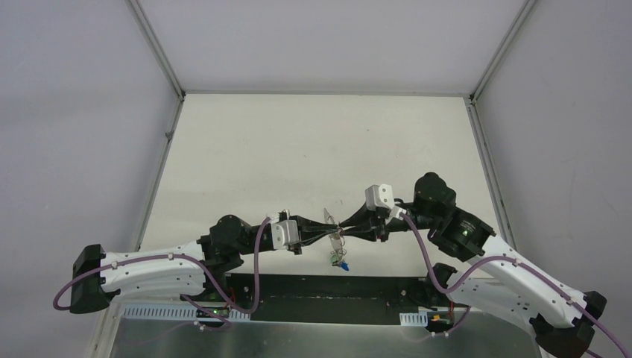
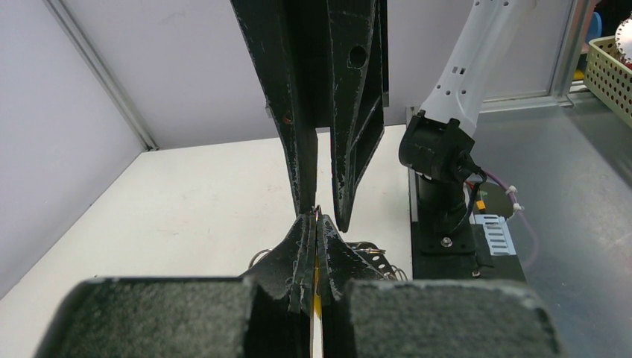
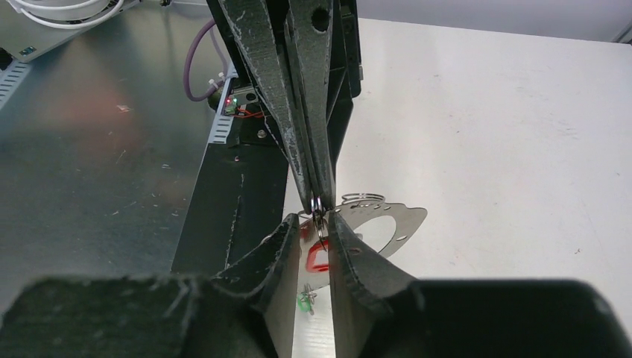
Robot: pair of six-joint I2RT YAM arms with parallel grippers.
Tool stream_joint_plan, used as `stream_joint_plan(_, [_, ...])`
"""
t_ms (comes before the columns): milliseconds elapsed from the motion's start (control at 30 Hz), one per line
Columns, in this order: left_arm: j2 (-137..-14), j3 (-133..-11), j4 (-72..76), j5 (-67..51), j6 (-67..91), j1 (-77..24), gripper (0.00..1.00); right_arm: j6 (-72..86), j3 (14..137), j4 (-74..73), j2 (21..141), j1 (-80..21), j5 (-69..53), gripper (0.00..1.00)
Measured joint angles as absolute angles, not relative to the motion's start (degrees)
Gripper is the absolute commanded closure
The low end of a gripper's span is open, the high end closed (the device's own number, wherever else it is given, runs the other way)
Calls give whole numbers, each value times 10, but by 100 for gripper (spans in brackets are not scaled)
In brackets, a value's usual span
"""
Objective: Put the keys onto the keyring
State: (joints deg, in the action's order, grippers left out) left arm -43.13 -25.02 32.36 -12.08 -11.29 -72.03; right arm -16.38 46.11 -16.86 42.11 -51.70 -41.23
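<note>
Both grippers meet tip to tip above the table's near edge. My left gripper [image 1: 335,230] [image 2: 317,222] is shut on a thin wire ring, seen edge-on in the right wrist view [image 3: 317,212]; I take it for the keyring. A yellowish strip shows between its fingers. My right gripper [image 1: 345,227] [image 3: 313,218] stands open, jaws either side of that ring without pinching it. Keys [image 1: 340,257] hang below the tips: a red head [image 3: 316,258], a green one [image 3: 304,302], and a blue one in the top view.
A silvery plate with small holes [image 3: 399,222] and loose wire rings [image 3: 363,198] hang from the grippers. A black base plate [image 1: 313,287] and a metal sheet [image 1: 298,339] run along the near edge. Walls enclose three sides.
</note>
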Motion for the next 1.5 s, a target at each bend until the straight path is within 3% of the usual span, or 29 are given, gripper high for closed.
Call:
stream_joint_plan(100, [-429,-250,324,-121,-113,-720,100,-161,459,-164,425,-517,-418,82])
stream_joint_plan(300, [-428,-250,321,-121,-112,-720,100,-157,459,-161,428,-516,-427,100])
stream_joint_plan(533, [-424,-250,313,-121,-110,-720,99,-156,459,-161,429,-516,-428,100])
stream_joint_plan(667, [-412,-251,287,-121,-112,-720,81,-157,461,-170,437,-517,-425,100])
stream_joint_plan(867, [-370,-291,173,-114,-121,-720,66,-182,507,-283,475,-517,-401,100])
stream_joint_plan(1133, [-389,-372,27,-92,-134,-720,60,-229,598,-426,542,-517,-378,100])
stream_joint_plan(1500, [-529,-422,-53,-116,-137,-720,59,-237,678,-551,614,-517,-351,100])
